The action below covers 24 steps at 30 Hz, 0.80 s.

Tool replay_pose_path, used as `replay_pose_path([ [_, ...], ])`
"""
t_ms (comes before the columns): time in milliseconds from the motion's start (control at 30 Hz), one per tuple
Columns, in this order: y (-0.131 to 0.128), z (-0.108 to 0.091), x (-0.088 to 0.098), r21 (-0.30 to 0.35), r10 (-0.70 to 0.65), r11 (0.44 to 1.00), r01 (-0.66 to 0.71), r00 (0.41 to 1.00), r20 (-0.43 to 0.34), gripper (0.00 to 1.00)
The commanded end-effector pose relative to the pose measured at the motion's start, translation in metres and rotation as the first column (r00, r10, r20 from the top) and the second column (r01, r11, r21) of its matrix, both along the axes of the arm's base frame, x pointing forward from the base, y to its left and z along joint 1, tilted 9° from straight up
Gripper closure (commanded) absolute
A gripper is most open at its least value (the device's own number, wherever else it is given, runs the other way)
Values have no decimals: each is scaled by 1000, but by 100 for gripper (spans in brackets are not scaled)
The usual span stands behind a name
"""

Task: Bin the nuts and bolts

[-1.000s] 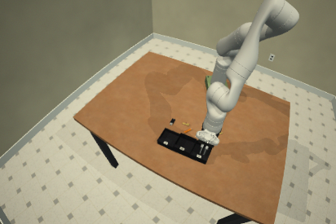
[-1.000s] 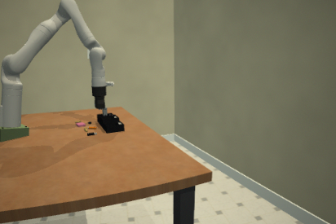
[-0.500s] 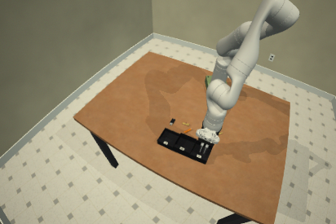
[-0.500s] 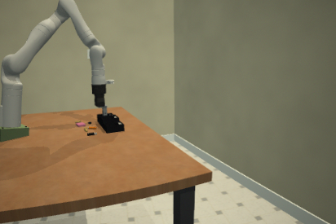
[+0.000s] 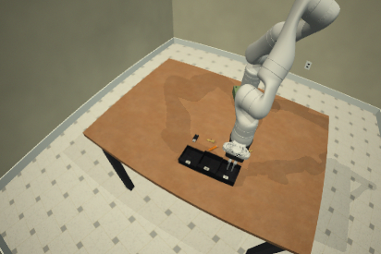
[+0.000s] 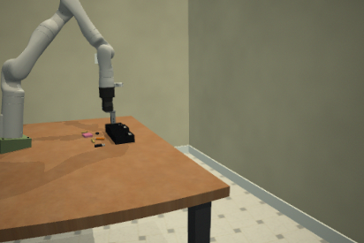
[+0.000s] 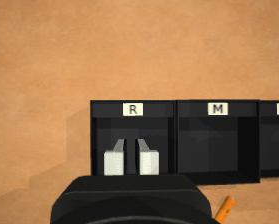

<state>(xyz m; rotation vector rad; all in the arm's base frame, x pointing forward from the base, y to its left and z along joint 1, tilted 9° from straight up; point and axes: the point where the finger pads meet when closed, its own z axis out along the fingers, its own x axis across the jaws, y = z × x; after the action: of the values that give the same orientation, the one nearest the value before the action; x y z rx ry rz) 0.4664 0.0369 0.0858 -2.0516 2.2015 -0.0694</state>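
The gripper [image 5: 231,166] [image 6: 113,123] [image 7: 130,150] stands slightly open, nothing visibly held, over bin R [image 5: 226,177] [image 7: 133,120]; any nuts or bolts inside can't be made out. Swinging toward three o'clock in the wrist view while low could knock bin M [image 5: 206,168] [image 7: 218,122].

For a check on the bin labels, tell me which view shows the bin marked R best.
The wrist view: it looks down into the bin marked R, with its letter readable. The top view shows the bin small, its letter unreadable. The exterior view shows only dark outer walls and rims.
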Motion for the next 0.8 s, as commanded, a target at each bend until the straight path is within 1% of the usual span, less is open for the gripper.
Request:
replay_pose_path([
  [0, 3, 7, 3, 5, 5, 1000, -5, 1000, 11, 69],
  [200, 2, 29, -1, 5, 5, 1000, -5, 1000, 11, 69],
  [433, 2, 29, -1, 5, 5, 1000, -5, 1000, 11, 69],
  [500, 1, 45, -3, 5, 5, 1000, -5, 1000, 11, 69],
  [567, 1, 45, -3, 5, 5, 1000, -5, 1000, 11, 69],
  [767, -2, 95, -10, 5, 5, 1000, -5, 1000, 11, 69],
])
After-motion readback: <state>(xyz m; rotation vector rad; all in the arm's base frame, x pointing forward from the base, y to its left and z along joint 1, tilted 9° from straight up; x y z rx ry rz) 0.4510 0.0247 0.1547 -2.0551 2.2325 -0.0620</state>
